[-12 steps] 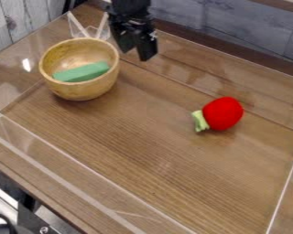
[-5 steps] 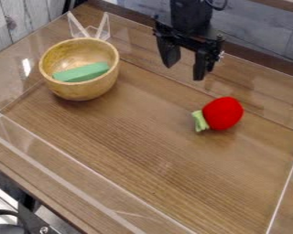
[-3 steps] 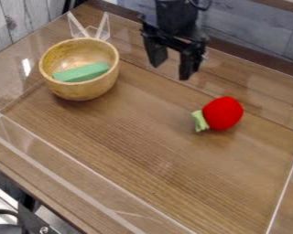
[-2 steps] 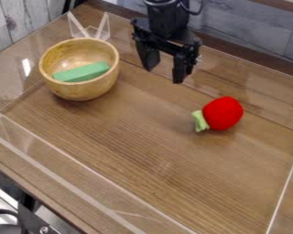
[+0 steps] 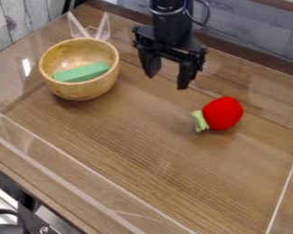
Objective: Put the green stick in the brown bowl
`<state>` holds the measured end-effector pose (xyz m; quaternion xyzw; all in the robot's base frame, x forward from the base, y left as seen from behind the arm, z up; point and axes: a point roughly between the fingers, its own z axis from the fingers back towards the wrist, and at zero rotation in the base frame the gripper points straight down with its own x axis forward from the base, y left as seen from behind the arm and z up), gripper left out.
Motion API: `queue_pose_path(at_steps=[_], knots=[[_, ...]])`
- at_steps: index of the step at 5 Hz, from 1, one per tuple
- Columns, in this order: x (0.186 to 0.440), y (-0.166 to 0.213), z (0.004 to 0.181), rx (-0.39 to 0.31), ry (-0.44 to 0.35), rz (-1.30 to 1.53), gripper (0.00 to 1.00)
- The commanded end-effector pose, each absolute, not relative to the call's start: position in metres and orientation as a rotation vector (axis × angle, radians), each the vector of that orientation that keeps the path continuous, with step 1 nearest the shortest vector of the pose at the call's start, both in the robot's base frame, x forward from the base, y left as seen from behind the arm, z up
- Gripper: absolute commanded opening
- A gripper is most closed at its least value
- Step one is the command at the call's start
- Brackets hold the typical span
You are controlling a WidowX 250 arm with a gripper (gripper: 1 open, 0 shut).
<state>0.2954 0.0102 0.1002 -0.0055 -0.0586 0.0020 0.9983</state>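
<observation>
The green stick (image 5: 83, 71) lies flat inside the brown bowl (image 5: 78, 87), which stands at the table's back left. My gripper (image 5: 167, 71) hangs over the back middle of the table, to the right of the bowl and apart from it. Its two black fingers point down and stand wide open with nothing between them.
A red ball-shaped fruit (image 5: 222, 113) with a small green stem lies at the right of the wooden table (image 5: 136, 155). Clear plastic walls (image 5: 15, 57) run around the table's edges. A grey plank wall stands behind.
The gripper swung from near the bowl to the right, then drifted back left a little and rolled slightly. It stayed open throughout. The stick, bowl and fruit have not moved.
</observation>
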Motion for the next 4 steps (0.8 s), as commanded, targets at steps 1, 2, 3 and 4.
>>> queue_pose_path(at_steps=[1, 2, 3, 4], knots=[[0.303, 0.009, 0.127, 0.003, -0.192, -0.042, 1.0], [0.3, 0.005, 0.125, 0.019, -0.192, 0.043, 1.0], [0.298, 0.003, 0.124, 0.033, -0.195, 0.122, 1.0], [0.301, -0.003, 0.126, 0.043, -0.196, 0.182, 1.0]])
